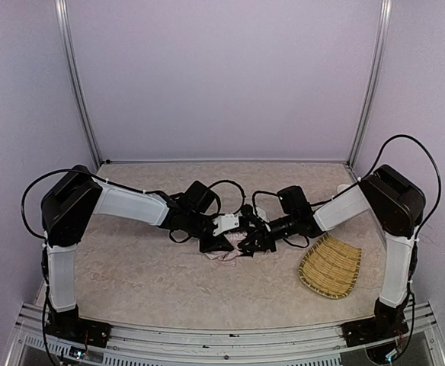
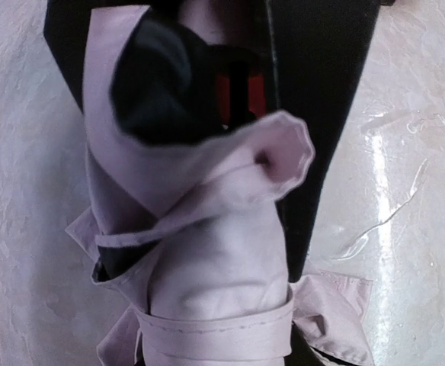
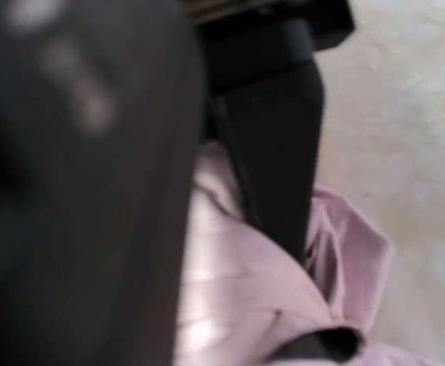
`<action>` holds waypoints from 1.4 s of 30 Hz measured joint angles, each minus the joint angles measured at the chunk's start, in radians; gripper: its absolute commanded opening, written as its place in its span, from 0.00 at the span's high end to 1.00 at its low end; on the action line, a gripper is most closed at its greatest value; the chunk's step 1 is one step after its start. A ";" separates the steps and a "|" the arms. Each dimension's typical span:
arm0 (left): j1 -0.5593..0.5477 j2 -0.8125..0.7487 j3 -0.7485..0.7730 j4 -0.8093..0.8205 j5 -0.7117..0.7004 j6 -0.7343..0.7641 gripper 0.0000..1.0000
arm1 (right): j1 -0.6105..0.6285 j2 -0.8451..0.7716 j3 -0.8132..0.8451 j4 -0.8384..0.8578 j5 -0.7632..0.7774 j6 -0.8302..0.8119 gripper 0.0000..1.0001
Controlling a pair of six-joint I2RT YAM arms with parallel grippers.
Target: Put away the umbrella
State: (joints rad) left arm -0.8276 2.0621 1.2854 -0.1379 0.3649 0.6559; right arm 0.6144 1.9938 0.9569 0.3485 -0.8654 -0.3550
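The bundled pale pink umbrella (image 2: 222, 252) lies mid-tabletop (image 1: 146, 267) between both hands. The left hand (image 1: 216, 241) is clamped on its fabric. The right hand (image 1: 257, 239) is right against it, but I cannot tell whether it grips. A woven straw tray (image 1: 331, 267) lies to the right.

– Where does the umbrella (image 1: 230, 252) lie?
– On the table (image 1: 131, 267), about midway across, bundled up.
– And the grippers?
– The left gripper (image 1: 216, 242) sits at the bundle's left side and the right gripper (image 1: 257, 240) at its right, and they nearly meet over it. In the left wrist view the bundle lies between the fingers (image 2: 329, 114).
– Is there fabric between the right one's fingers too?
– It seems so, though that view is blurred.
– And the woven tray (image 1: 331, 265)?
– On the table to the right of the umbrella, nearer the front edge, and apart from it.
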 measured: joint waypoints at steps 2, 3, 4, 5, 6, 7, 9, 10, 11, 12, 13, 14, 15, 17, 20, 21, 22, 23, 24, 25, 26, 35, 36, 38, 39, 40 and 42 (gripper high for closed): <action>0.000 -0.002 -0.004 0.008 -0.006 -0.014 0.71 | 0.000 0.000 -0.001 0.006 0.010 0.015 0.92; 0.000 -0.003 -0.009 0.014 -0.008 -0.018 0.68 | 0.001 0.000 -0.003 0.011 0.012 0.014 0.94; 0.000 -0.005 -0.014 0.023 -0.010 -0.024 0.64 | 0.002 0.000 -0.005 0.016 0.014 0.013 0.97; 0.000 -0.006 -0.019 0.030 -0.010 -0.026 0.59 | 0.004 0.000 -0.007 0.019 0.017 0.009 0.98; 0.000 -0.006 -0.023 0.037 -0.010 -0.026 0.54 | 0.004 0.000 -0.007 0.019 0.018 0.005 0.99; 0.000 -0.006 -0.029 0.047 -0.007 -0.028 0.50 | 0.005 0.000 -0.009 0.020 0.020 -0.002 1.00; 0.000 -0.007 -0.049 0.074 0.002 -0.032 0.42 | 0.008 0.000 -0.016 0.022 0.025 -0.018 1.00; 0.000 -0.010 -0.062 0.091 0.006 -0.034 0.39 | 0.010 0.000 -0.018 0.023 0.027 -0.023 1.00; 0.002 -0.015 -0.078 0.111 0.012 -0.039 0.38 | 0.011 -0.001 -0.021 0.026 0.029 -0.031 1.00; 0.003 -0.024 -0.097 0.131 0.017 -0.045 0.38 | 0.013 -0.001 -0.024 0.030 0.032 -0.039 1.00; 0.006 -0.032 -0.115 0.150 0.023 -0.050 0.35 | 0.015 -0.002 -0.027 0.034 0.035 -0.045 1.00; 0.009 -0.039 -0.130 0.165 0.029 -0.051 0.25 | 0.019 -0.003 -0.029 0.039 0.038 -0.050 1.00; 0.012 -0.049 -0.150 0.186 0.039 -0.054 0.23 | 0.023 -0.004 -0.033 0.043 0.041 -0.054 1.00; 0.019 -0.071 -0.190 0.217 0.068 -0.059 0.22 | 0.031 -0.006 -0.036 0.047 0.044 -0.060 1.00; 0.026 -0.106 -0.247 0.262 0.092 -0.069 0.22 | 0.034 -0.006 -0.037 0.047 0.042 -0.057 1.00; 0.028 -0.122 -0.270 0.276 0.096 -0.072 0.21 | 0.033 -0.006 -0.036 0.045 0.040 -0.051 1.00; 0.031 -0.139 -0.292 0.293 0.098 -0.076 0.21 | 0.031 -0.006 -0.033 0.041 0.035 -0.043 1.00; 0.034 -0.159 -0.322 0.318 0.099 -0.082 0.21 | 0.029 -0.006 -0.029 0.037 0.032 -0.035 1.00; 0.037 -0.181 -0.349 0.340 0.100 -0.088 0.21 | 0.025 -0.006 -0.022 0.025 0.027 -0.021 1.00; 0.039 -0.201 -0.372 0.359 0.100 -0.093 0.21 | 0.024 -0.006 -0.016 0.016 0.023 -0.012 1.00; 0.043 -0.233 -0.406 0.388 0.102 -0.100 0.21 | 0.021 -0.006 -0.012 0.007 0.019 0.001 1.00; 0.047 -0.311 -0.458 0.453 0.079 -0.075 0.20 | -0.012 0.000 0.016 -0.051 -0.019 0.106 1.00; 0.043 -0.290 -0.445 0.443 0.060 -0.063 0.21 | -0.013 0.001 0.018 -0.053 -0.023 0.114 1.00; 0.038 -0.238 -0.414 0.427 0.021 -0.037 0.23 | -0.014 0.005 0.023 -0.056 -0.033 0.126 1.00; 0.035 -0.218 -0.401 0.422 0.007 -0.027 0.25 | -0.015 0.007 0.024 -0.058 -0.037 0.129 1.00; 0.034 -0.190 -0.380 0.415 -0.015 -0.018 0.26 | -0.015 0.007 0.024 -0.060 -0.040 0.132 1.00; 0.034 -0.156 -0.350 0.404 -0.039 -0.011 0.30 | -0.015 0.007 0.024 -0.061 -0.044 0.132 1.00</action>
State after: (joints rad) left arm -0.7937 1.9057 0.9352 0.2661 0.3264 0.6449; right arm 0.5991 2.0010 0.9813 0.2871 -0.9096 -0.2230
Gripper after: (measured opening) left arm 0.746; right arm 0.267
